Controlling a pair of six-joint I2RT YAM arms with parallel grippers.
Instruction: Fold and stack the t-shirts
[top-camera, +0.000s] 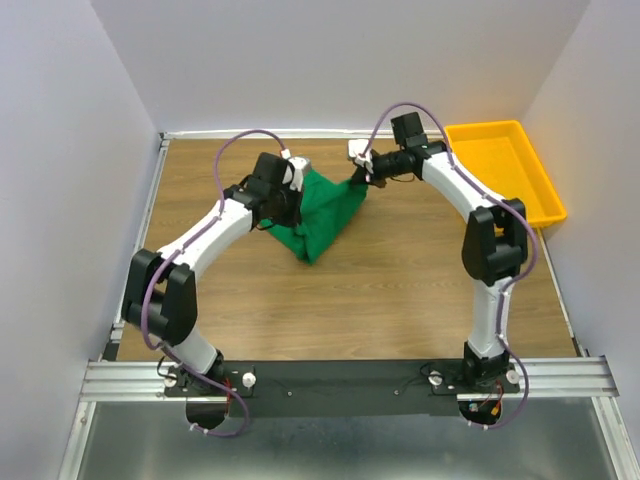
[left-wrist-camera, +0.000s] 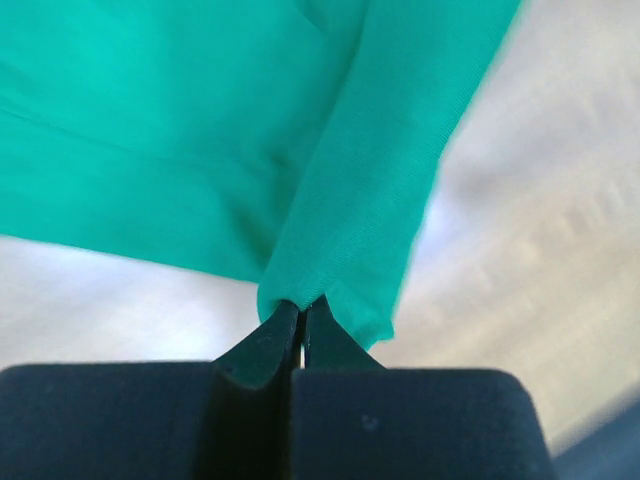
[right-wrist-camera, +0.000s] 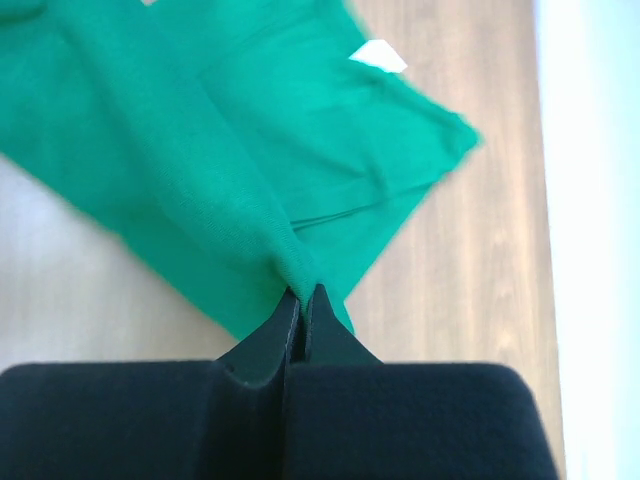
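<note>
T-shirt (top-camera: 320, 215), soft green knit, folds nipped in left pincer (left-wrist-camera: 303, 308) and right pincer (right-wrist-camera: 303, 297)

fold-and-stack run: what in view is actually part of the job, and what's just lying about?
Job:
- green t-shirt
- left gripper, shut on the shirt
- right gripper, shut on the shirt

Lying about:
- yellow tray, far right, apart from the shirt

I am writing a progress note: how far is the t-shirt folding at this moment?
Done: no fold is visible; the green t-shirt is bunched. In hand: the left tool and the right tool are each shut on its cloth, holding it between them. Left: laying it flat, folding, stacking.
</note>
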